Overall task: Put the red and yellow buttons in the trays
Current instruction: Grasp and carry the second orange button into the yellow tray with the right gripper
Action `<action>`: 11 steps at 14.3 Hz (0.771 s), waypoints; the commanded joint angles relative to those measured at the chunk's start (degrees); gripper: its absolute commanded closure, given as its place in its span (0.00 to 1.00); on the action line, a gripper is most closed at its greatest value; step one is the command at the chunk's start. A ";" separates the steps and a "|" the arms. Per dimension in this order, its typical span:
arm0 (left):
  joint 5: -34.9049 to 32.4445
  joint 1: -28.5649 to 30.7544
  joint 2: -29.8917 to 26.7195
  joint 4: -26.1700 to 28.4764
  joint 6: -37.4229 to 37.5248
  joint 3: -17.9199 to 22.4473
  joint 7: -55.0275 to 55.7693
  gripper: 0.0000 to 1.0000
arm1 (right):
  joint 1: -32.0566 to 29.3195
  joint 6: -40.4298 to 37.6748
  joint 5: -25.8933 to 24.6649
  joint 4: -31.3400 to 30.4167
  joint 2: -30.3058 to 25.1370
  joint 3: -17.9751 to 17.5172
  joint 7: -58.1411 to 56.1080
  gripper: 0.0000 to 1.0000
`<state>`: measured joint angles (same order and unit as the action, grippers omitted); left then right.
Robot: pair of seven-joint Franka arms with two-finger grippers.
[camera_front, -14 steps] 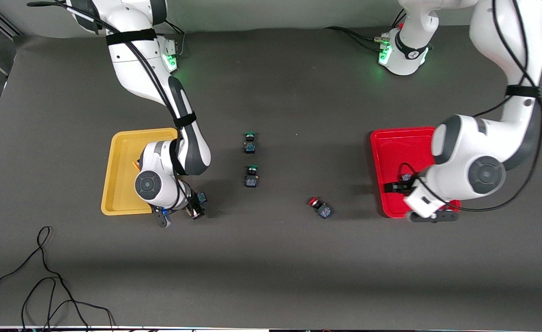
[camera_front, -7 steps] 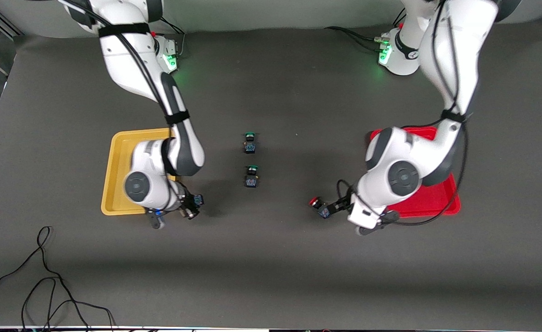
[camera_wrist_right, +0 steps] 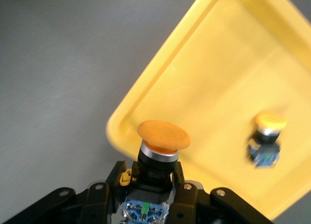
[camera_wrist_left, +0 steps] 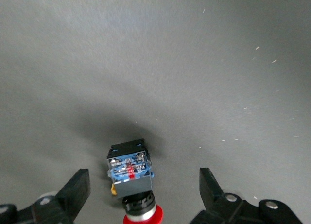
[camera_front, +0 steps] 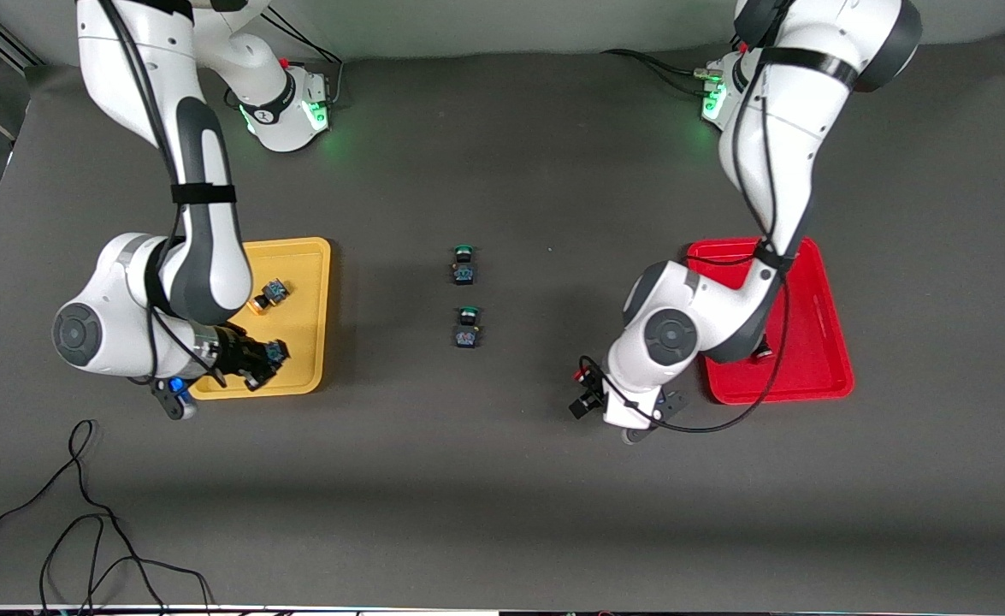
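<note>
My right gripper point(camera_front: 256, 361) is shut on a yellow-capped button point(camera_front: 275, 351) and holds it over the part of the yellow tray point(camera_front: 310, 299) nearest the front camera. In the right wrist view the button point(camera_wrist_right: 163, 136) stands cap outward between the fingers point(camera_wrist_right: 182, 185), above the tray's corner point(camera_wrist_right: 218, 63). A second yellow button point(camera_front: 267, 295) lies in that tray and shows in the right wrist view too point(camera_wrist_right: 266, 139). My left gripper point(camera_front: 588, 395) is open low over a red-capped button point(camera_wrist_left: 130, 178) on the mat, one finger on each side, not touching. Another button point(camera_front: 761, 349) lies in the red tray point(camera_front: 818, 342), mostly hidden by the arm.
Two green-capped buttons point(camera_front: 464, 265) point(camera_front: 466, 329) stand on the dark mat midway between the trays. A loose black cable point(camera_front: 83, 513) lies on the mat near the front camera at the right arm's end.
My right gripper carried the yellow button from the mat beside the yellow tray to over it. My left arm swung from the red tray to the red button on the mat and now straddles it.
</note>
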<state>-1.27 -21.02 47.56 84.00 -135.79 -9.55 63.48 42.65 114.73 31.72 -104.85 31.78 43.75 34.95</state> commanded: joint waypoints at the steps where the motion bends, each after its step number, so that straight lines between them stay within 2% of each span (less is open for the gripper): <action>1: -1.98 -1.65 1.48 -2.08 0.61 1.02 2.35 0.07 | 1.47 10.73 1.50 -9.82 -0.49 -0.07 -6.80 1.00; 4: -2.07 -2.36 1.48 -1.82 0.96 1.11 2.79 0.46 | 1.29 12.44 3.95 -12.30 0.03 -0.07 -10.77 1.00; 5: -2.24 -2.36 1.48 -1.82 1.14 1.11 3.05 0.65 | 1.29 13.05 6.14 -12.57 0.38 -0.16 -11.56 1.00; 7: -2.33 -2.18 1.31 -1.82 1.84 1.11 2.88 0.95 | 2.08 14.46 9.66 -12.57 1.78 -0.42 -11.75 1.00; 8: -2.42 -2.01 0.96 -1.99 2.63 1.11 2.62 1.00 | 2.52 14.90 10.37 -12.57 2.05 -0.42 -11.75 1.00; 9: -2.59 -1.74 0.26 -2.08 4.29 1.11 2.35 1.00 | 2.52 15.34 10.55 -12.57 2.49 -0.42 -11.75 0.85; 11: -3.21 1.31 -1.84 -2.26 9.38 0.67 -1.14 1.00 | 2.61 15.69 11.43 -12.57 2.67 -0.68 -11.75 0.00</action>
<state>-3.34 -21.91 48.34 82.28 -131.54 -8.91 64.43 44.63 129.09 40.74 -117.09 34.11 42.89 24.77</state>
